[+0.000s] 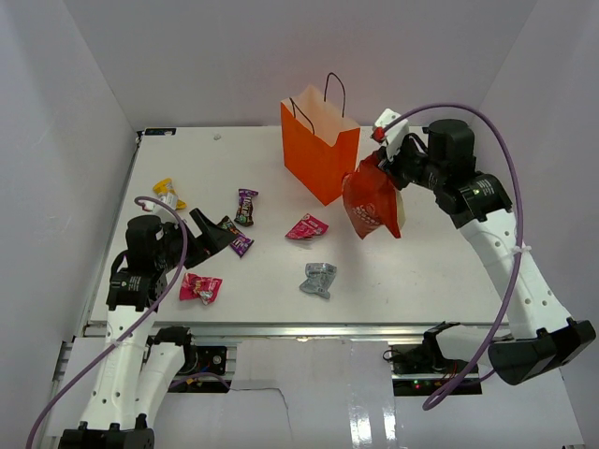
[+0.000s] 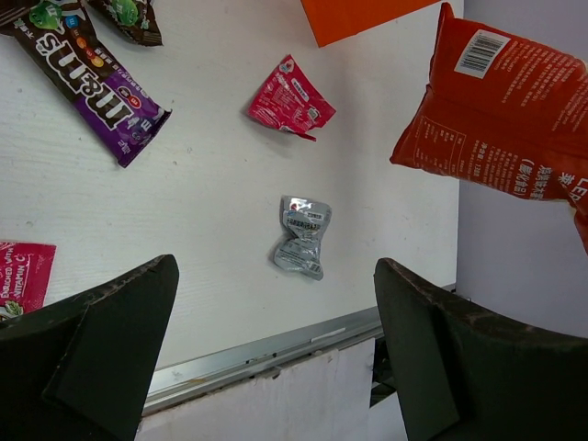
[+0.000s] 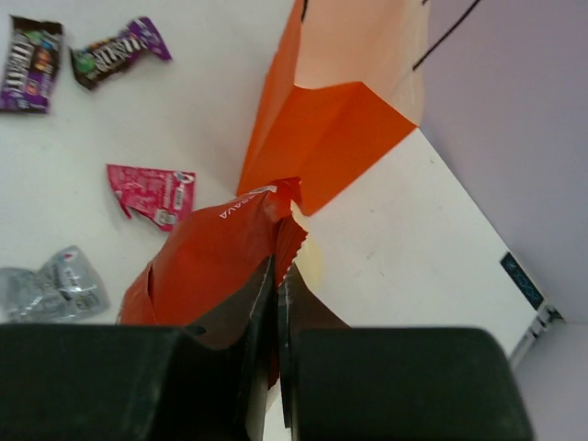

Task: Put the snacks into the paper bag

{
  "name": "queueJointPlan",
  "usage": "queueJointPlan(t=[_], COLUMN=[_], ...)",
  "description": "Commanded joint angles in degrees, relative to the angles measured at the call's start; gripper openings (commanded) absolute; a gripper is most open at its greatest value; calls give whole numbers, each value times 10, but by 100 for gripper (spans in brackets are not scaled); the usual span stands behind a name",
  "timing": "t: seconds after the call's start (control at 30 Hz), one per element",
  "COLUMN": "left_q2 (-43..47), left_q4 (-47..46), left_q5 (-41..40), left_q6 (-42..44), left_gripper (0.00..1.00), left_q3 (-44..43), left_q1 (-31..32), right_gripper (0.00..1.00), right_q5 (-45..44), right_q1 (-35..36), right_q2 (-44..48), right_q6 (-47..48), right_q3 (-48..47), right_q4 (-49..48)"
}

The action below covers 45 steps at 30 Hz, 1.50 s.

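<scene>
Holding the large chip bag (image 1: 372,201) by its top seal, the right tool (image 1: 378,165) is closed tight on it. The bag hangs in the air just beside the paper bag (image 1: 316,150), at its right side, not yet above the opening. The step in hand seems to be the carry. Next, the arm probably must rise, come over the mouth, then let go. The left tool (image 1: 215,227) stands wide open and empty, well apart from the paper bag; the small packets (image 1: 306,227) lie on the surface (image 1: 421,271) in front of it.

The chip bag (image 2: 496,119) runs off-frame (right edge).
</scene>
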State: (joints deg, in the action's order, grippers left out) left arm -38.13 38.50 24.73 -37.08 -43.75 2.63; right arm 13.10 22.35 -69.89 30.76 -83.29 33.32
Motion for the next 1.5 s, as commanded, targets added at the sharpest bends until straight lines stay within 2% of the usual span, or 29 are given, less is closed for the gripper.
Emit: queueJointPlan(t=[0.0,0.13,0.27,0.63,0.8,1.1,1.47], left_q2=[6,4,-2,-8,-7,-19,-44], left_q4=[-9,-10,-14,-18,-22,-23,-43], left_q5=[11,12,13,16,18,19,25], left_q6=[-1,0,0,4,3,5,6], left_gripper=[98,98,98,98,98,98,98], left_q3=[-20,-21,-23,-26,-21,-29,-27], left_q1=[1,1,1,1,1,1,0], right_gripper=[8,8,8,8,8,8,8], right_q5=[104,155,167,149,127,83,65], right_q1=[-12,-23,-24,-31,-30,-30,-28], right_q2=[-4,-4,-11,-132,-169,-318,-361], right_q6=[-68,-100,-132,-232,-268,-303,-323], right_q3=[-56,-98,-151,-432,-440,-532,-572], right_q4=[10,4,-14,-84,-185,-282,-346])
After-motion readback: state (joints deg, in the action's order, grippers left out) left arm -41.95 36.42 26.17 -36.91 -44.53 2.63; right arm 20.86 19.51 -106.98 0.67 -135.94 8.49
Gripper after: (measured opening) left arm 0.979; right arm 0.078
